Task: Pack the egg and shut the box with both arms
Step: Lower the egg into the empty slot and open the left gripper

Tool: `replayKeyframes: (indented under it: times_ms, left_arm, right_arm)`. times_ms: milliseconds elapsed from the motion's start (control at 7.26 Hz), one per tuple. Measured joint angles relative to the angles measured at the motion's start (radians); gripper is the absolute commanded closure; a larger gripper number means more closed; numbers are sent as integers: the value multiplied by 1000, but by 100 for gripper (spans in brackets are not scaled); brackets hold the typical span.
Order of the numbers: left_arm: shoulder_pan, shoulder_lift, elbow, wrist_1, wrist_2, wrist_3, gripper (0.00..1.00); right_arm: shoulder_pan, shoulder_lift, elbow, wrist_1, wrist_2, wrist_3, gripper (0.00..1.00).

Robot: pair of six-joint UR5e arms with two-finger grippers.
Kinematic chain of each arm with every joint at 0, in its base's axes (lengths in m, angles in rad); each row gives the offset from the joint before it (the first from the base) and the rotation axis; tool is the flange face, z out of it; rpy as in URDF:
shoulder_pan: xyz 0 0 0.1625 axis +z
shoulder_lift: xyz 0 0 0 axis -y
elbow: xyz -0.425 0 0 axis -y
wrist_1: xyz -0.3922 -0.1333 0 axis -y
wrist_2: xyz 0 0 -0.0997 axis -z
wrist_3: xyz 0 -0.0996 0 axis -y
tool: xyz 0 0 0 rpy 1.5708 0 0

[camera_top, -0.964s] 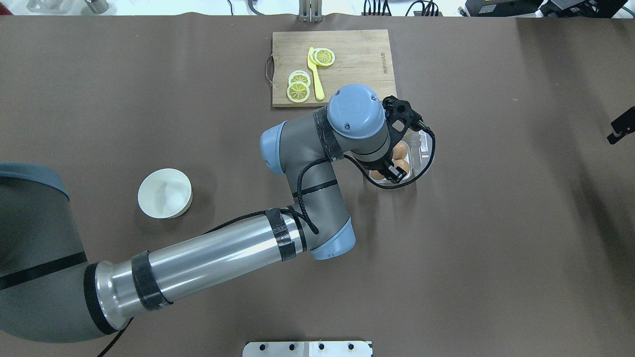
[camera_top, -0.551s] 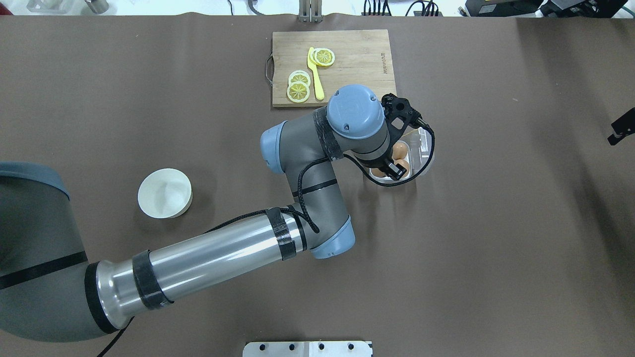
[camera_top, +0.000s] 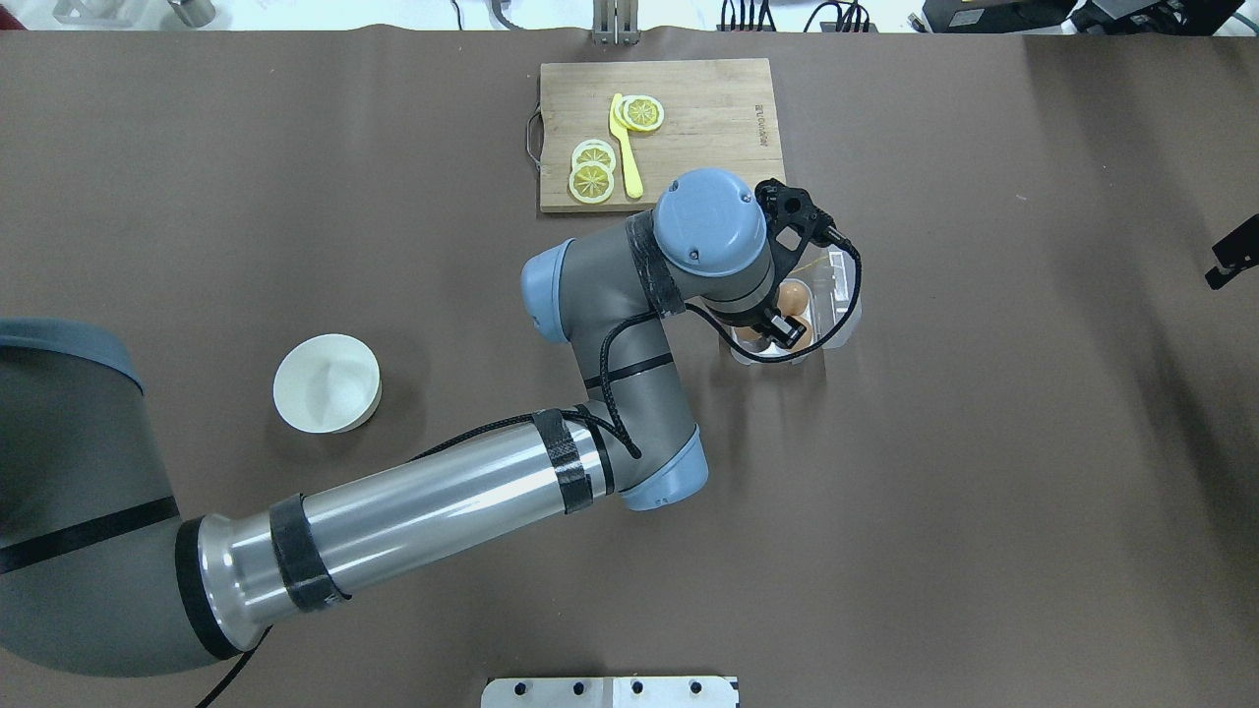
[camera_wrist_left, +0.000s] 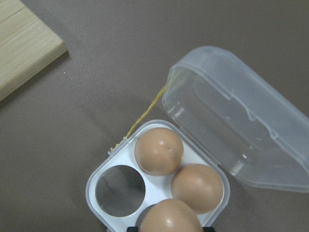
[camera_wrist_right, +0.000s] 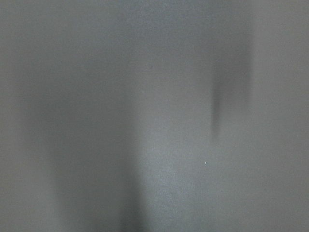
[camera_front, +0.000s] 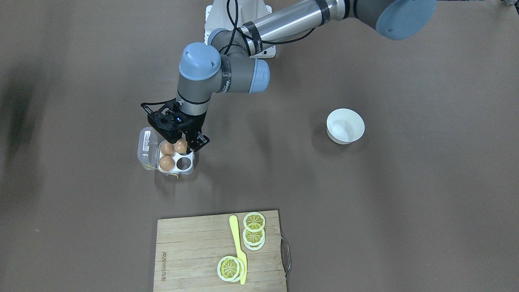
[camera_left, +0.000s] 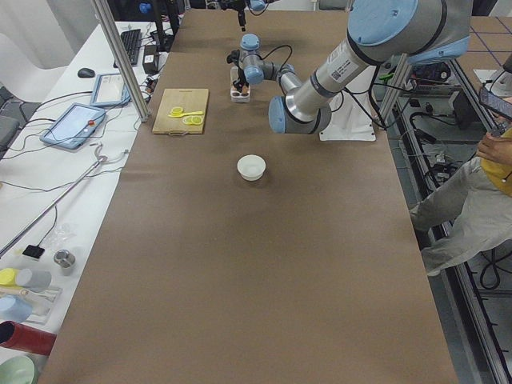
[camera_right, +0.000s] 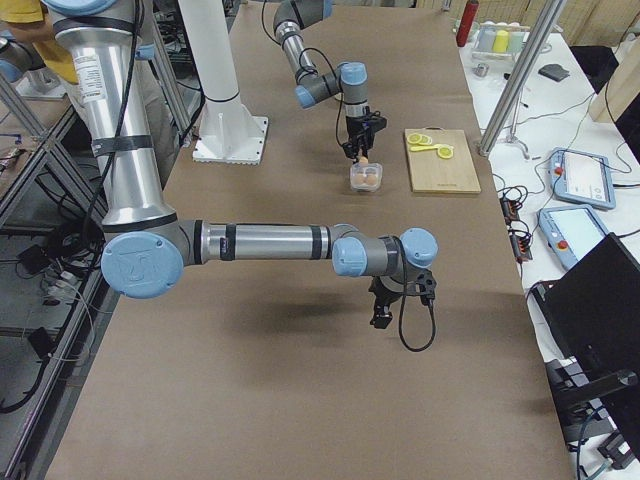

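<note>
Egg (camera_front: 180,146) is clamped in left pincer (camera_front: 184,147) over box (camera_front: 147,148).

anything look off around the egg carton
Nothing spilled or cracked. The only oddity is the thin yellow string trailing from the clear plastic four-cup egg carton out onto the brown table beside its open lid; it might snag at closing.
</note>
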Motion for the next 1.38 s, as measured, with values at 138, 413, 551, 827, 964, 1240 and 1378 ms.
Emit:
replayKeyframes:
  times_ms: [138, 413, 551, 827, 964, 1240, 1378]
  left_arm:
    - [1, 0, 9, -1, 5, 0, 64]
    - [1, -2, 15, -16, 8, -3, 64]
    - [1, -4, 16, -21, 8, -5, 64]
    - [3, -11, 17, -25, 8, -12, 50]
    - [4, -12, 18, -25, 8, -13, 43]
    - [5, -13, 19, -25, 8, -14, 30]
    - [6, -13, 20, -26, 8, -15, 19]
  right_arm:
    - [-1, 1, 0, 0, 0, 0, 0]
    - [-3, 1, -2, 0, 0, 0, 0]
    - [-3, 1, -3, 0, 0, 0, 0]
    - [-4, 1, -4, 0, 0, 0, 0]
    - [-4, 1, -4, 0, 1, 0, 0]
    - [-4, 1, -4, 0, 1, 0, 0]
    - [-4, 1, -4, 0, 2, 0, 0]
